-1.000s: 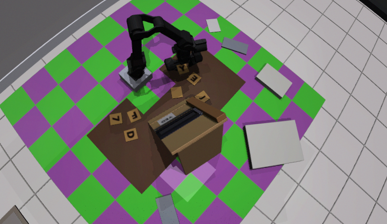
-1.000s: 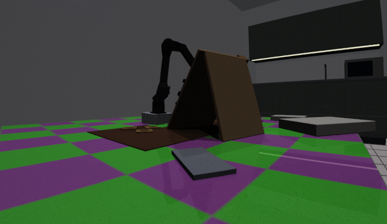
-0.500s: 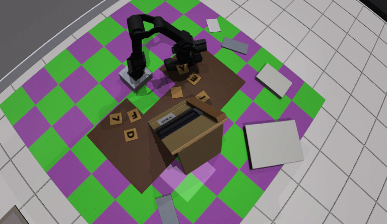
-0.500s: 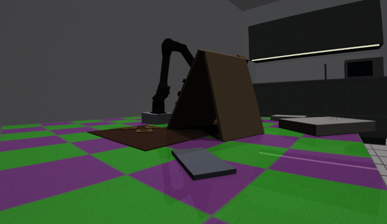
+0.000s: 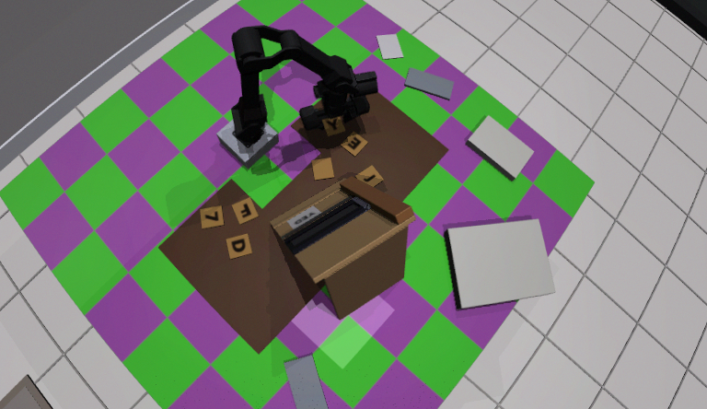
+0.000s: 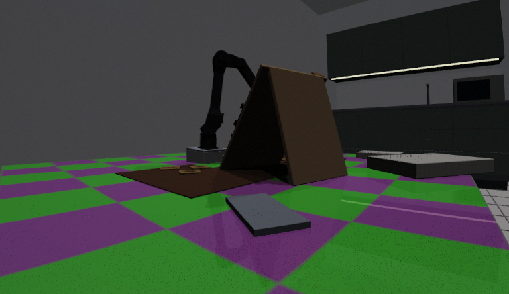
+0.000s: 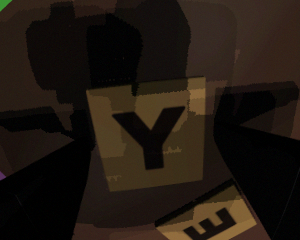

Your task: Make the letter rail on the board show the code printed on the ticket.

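Note:
My gripper (image 5: 334,115) (image 7: 153,138) is open, pointing down, with its fingers on either side of the Y tile (image 5: 333,125) (image 7: 125,165). The E tile (image 5: 354,145) (image 7: 232,220) lies beside it. A blank-looking tile (image 5: 323,169) and a J-like tile (image 5: 370,177) lie nearer the board. Tiles F (image 5: 245,210), 7 (image 5: 211,216) and D (image 5: 238,246) lie on the other brown mat (image 5: 249,310). The board (image 5: 354,243) (image 6: 307,126) stands like a tent. Its dark rail (image 5: 325,229) shows no tiles. The ticket (image 5: 304,217) shows small letters, seemingly Y, E and D; their order is unclear.
A brown bar (image 5: 377,201) crosses one end of the board. Pale slabs (image 5: 500,146) (image 5: 500,263) lie beyond it. Grey slabs (image 5: 430,83) (image 5: 307,383) and a small white card (image 5: 389,46) lie farther out. The arm's base (image 5: 248,149) is close to the mats.

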`<state>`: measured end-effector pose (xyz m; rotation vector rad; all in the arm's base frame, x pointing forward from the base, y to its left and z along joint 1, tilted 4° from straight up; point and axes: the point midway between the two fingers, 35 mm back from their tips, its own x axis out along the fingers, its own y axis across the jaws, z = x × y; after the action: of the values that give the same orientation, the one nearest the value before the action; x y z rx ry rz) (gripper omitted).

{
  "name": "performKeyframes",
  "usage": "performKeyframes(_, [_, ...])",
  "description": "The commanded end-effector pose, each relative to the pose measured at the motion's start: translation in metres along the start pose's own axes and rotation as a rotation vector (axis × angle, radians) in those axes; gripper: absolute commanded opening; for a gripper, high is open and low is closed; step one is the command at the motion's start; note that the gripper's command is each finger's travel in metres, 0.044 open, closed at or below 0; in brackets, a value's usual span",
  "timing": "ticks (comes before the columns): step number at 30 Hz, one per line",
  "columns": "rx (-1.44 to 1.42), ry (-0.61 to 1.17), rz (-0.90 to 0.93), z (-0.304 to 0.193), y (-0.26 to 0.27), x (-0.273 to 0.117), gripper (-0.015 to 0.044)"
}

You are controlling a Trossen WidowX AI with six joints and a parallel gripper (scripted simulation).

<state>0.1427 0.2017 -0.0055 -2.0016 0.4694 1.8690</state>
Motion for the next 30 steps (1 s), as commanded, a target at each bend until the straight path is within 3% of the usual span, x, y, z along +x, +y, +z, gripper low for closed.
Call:
performKeyframes(1, [-0.003, 0.003, 0.001, -0.0004, 0.0005, 0.0005, 0.0307])
performKeyframes(13, [-0.003, 0.003, 0.001, -0.0004, 0.0000, 0.0005, 0.0227])
performKeyframes(22, [-0.003, 0.003, 0.001, 0.0005, 0.0016, -0.0048, 0.0000])
performKeyframes(30, [-0.003, 0.003, 0.001, 0.0012, 0.0029, -0.0077, 0.0000])
